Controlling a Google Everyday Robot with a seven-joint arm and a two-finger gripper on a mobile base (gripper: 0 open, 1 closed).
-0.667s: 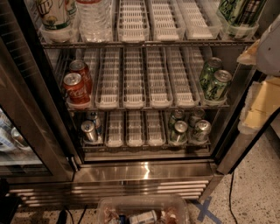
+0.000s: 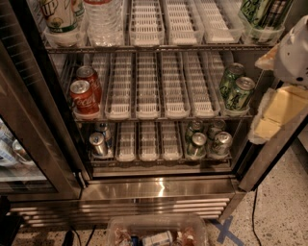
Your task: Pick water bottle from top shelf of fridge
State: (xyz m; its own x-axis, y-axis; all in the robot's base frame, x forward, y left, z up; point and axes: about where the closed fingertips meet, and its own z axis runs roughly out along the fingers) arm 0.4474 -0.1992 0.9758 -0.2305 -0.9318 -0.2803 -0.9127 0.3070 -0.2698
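The water bottle (image 2: pixel 103 21), clear and ribbed, stands on the top shelf (image 2: pixel 159 47) of the open fridge (image 2: pixel 159 187), second lane from the left; its cap is cut off by the frame's top. A white-and-green printed bottle (image 2: pixel 59 17) stands to its left. My gripper (image 2: pixel 278 108), white with yellowish parts, hangs at the right edge of the view, outside the fridge by the right door frame. It is far right of the water bottle and lower, at the height of the middle rack, and it holds nothing that I can see.
Dark-and-green cans (image 2: pixel 262 14) stand at the top shelf's right. The middle rack holds red cans (image 2: pixel 84 93) on the left and green cans (image 2: pixel 237 89) on the right. Silver cans (image 2: pixel 98 141) sit on the bottom rack. The glass door (image 2: pixel 19 144) on the left is shut. A clear bin (image 2: pixel 156 230) lies on the floor.
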